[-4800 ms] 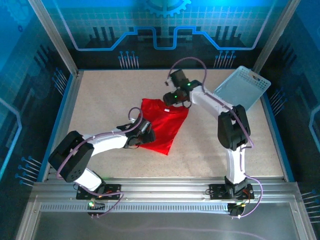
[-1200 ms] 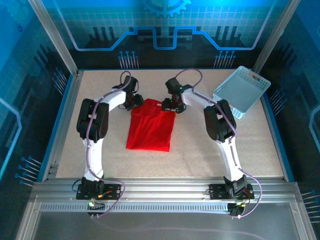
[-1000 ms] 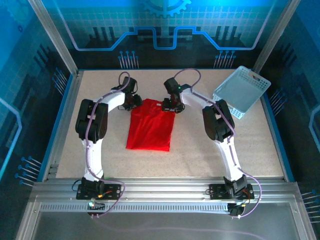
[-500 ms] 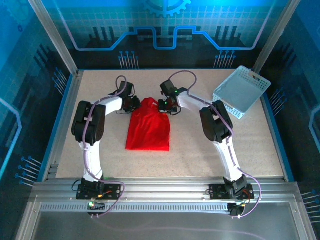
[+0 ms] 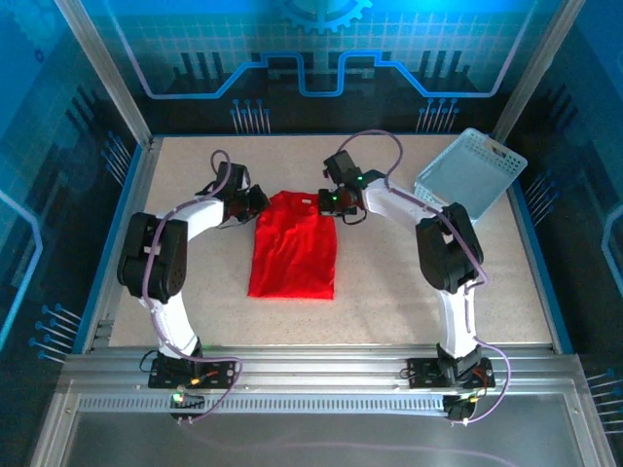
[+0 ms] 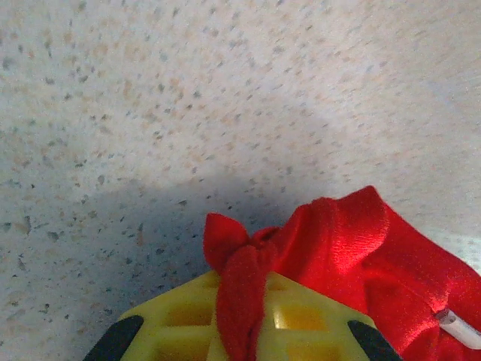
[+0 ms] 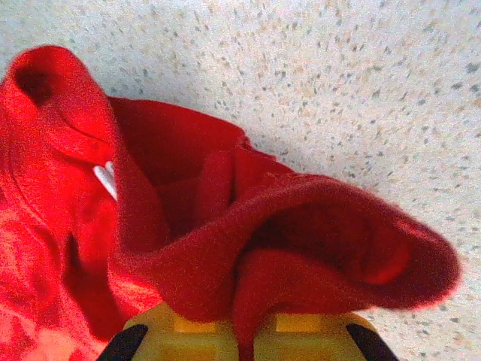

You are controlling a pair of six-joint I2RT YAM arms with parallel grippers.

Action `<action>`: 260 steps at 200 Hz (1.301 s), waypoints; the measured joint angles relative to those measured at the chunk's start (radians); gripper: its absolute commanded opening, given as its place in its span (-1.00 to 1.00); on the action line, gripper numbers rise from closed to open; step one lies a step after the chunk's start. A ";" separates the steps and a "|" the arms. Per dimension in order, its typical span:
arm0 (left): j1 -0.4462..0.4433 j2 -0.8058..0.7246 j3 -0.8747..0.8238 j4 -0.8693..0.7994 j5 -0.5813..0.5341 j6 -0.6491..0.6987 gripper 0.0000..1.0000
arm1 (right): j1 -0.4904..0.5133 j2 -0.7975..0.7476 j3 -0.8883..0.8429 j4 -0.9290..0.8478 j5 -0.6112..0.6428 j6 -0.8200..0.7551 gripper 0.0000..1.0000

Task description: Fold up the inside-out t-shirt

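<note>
One white tag (image 7: 105,179) — on red t-shirt (image 5: 292,248)

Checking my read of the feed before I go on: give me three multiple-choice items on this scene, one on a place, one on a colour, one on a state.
1. Where is the basket?
A. far right corner of the table
B. near left corner
C. centre

2. What colour is the shirt?
A. white
B. red
C. green

3. How are the left gripper and right gripper?
A. both open
B. both shut on the shirt's far edge
C. one holds the basket

Key: 1 A, the top view shows it there; 2 B, bright red in every view; 3 B, each wrist view shows red cloth pinched.
</note>
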 measured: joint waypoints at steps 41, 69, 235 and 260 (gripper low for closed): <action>0.010 -0.078 -0.028 0.037 0.027 -0.030 -1.00 | -0.008 -0.069 -0.037 0.021 0.017 -0.026 -1.00; 0.011 -0.125 -0.030 0.038 0.037 -0.047 -1.00 | -0.015 -0.108 -0.038 0.023 0.017 -0.051 -1.00; 0.033 -0.128 0.143 0.268 0.102 -0.048 -1.00 | -0.071 -0.022 0.276 0.071 0.006 -0.255 -1.00; 0.034 -0.143 -0.039 0.383 0.139 -0.056 -1.00 | -0.069 -0.048 0.084 0.142 -0.010 -0.270 -1.00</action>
